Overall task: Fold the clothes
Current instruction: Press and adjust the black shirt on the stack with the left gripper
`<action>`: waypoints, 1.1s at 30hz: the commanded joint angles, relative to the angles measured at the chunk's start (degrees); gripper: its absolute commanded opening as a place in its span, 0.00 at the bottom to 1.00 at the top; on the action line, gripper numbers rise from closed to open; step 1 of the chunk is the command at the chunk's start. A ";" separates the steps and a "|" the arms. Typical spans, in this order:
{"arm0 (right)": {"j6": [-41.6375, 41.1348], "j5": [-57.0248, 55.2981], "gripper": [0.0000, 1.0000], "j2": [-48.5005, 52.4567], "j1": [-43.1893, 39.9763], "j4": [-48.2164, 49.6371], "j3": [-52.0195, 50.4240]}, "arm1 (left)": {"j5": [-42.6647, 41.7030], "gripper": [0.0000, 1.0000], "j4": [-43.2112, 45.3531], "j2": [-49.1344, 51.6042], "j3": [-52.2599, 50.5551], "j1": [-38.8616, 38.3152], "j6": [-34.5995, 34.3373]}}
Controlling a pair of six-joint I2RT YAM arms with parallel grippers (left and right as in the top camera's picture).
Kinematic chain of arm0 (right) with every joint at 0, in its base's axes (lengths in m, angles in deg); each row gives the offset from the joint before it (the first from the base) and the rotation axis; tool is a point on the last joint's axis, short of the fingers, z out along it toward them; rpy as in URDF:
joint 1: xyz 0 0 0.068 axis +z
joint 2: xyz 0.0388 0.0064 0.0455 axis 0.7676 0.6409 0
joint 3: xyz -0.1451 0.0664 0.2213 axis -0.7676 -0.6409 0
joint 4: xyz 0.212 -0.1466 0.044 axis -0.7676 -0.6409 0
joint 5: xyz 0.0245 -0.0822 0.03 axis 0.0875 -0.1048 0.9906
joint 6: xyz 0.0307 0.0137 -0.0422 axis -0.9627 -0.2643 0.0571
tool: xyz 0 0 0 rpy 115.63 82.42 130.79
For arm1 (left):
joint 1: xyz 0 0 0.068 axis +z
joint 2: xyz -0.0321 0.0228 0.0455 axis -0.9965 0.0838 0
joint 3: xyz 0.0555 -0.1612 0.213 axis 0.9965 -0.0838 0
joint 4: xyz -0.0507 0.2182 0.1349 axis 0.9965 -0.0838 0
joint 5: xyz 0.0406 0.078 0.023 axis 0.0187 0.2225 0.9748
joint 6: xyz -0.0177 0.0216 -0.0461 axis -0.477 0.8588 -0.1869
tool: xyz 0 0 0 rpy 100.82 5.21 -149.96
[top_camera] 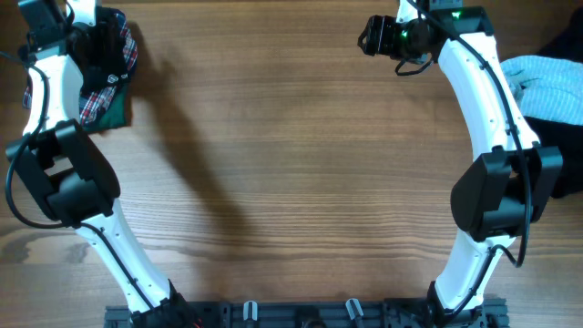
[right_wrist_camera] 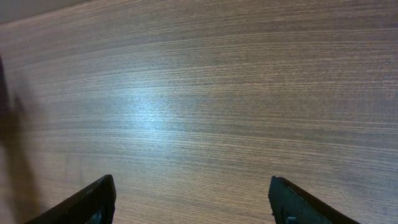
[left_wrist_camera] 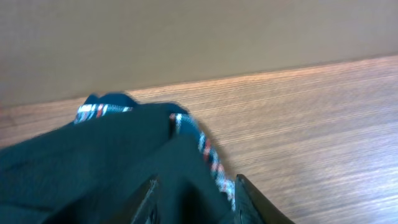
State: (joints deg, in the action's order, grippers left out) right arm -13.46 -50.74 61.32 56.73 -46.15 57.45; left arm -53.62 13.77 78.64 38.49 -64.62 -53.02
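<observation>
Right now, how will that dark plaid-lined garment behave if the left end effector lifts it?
Probably floppy: the dark plaid-lined garment is bunched in soft folds at the left end effector, so it should drape and sag. Likely light, as thin cloth. Pushed across the wooden table, it would probably crumple rather than slide.

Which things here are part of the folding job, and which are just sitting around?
Part of the job:
plaid-trimmed dark garment
pale blue cloth
dark cloth beside it, probably clothing too

Just there:
black rail along the near edge
</observation>
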 commanded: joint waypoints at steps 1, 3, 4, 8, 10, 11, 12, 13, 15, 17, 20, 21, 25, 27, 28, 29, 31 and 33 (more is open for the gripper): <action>1.16 0.92 0.80 1.16 0.37 -0.07 -0.48 | 2.54 0.35 -0.92 0.79 -0.68 2.43 2.67; 1.18 0.92 0.80 1.16 0.37 -0.15 -0.48 | 2.49 0.34 -1.05 2.05 -0.68 3.80 1.07; 1.20 0.92 0.79 1.16 0.37 -0.15 -0.48 | 2.29 0.34 -1.01 2.84 -0.68 4.44 0.04; 1.16 0.92 0.80 1.16 0.37 -0.09 -0.48 | -2.21 0.36 -1.05 5.86 -0.68 6.75 -1.01; 1.14 0.94 0.80 1.16 0.37 -0.09 -0.48 | -3.39 0.36 -1.05 7.30 -0.68 7.43 -1.01; 1.11 0.94 0.80 1.16 0.37 -0.09 -0.48 | -3.76 0.36 -1.05 7.93 -0.68 7.63 -1.01; 1.07 0.96 0.79 1.16 0.37 -0.09 -0.48 | -3.85 0.36 -1.03 8.55 -0.68 7.74 -1.01; 1.09 1.16 0.80 1.16 0.37 -0.11 -0.48 | -3.87 0.36 -1.01 9.11 -0.68 7.74 -0.98; 1.14 2.03 0.80 1.16 0.37 -0.09 -0.48 | -3.96 0.38 -0.98 10.32 -0.68 7.72 -0.98; 1.14 2.01 0.80 1.16 0.37 -0.09 -0.48 | -4.00 0.38 -0.98 10.80 -0.68 7.72 -1.01; 1.18 1.99 0.79 1.16 0.35 0.04 -0.48 | -5.53 0.41 -0.09 10.14 -0.66 7.67 -1.03; 1.22 1.99 0.80 1.16 0.35 0.13 -0.48 | -6.47 0.44 0.26 9.51 -0.66 7.67 -1.03; 1.18 1.99 0.80 1.16 0.35 0.42 -0.48 | -8.31 0.50 1.14 4.87 -0.66 7.67 -4.98; 1.16 2.03 0.84 1.16 0.35 0.81 -0.48 | -8.35 0.52 1.11 2.19 -0.66 7.65 -6.32; 1.18 2.34 0.85 1.16 0.35 1.40 -0.48 | -8.35 0.57 1.09 0.76 -0.66 7.65 -7.32; 1.18 2.75 0.86 1.14 0.35 2.05 -0.46 | -8.35 0.61 0.83 -0.68 -0.66 7.65 -8.09; 1.20 3.91 0.89 1.09 0.33 3.54 -0.46 | -8.48 0.63 0.07 -3.65 -0.66 7.54 -8.76; 1.20 5.53 0.91 1.09 0.24 5.14 -0.46 | -8.48 0.64 -1.31 -7.02 -0.66 7.37 -8.76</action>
State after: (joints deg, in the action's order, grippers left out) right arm -12.89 -48.84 61.32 56.73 -42.96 57.45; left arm -61.58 13.66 80.42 38.16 -57.38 -58.96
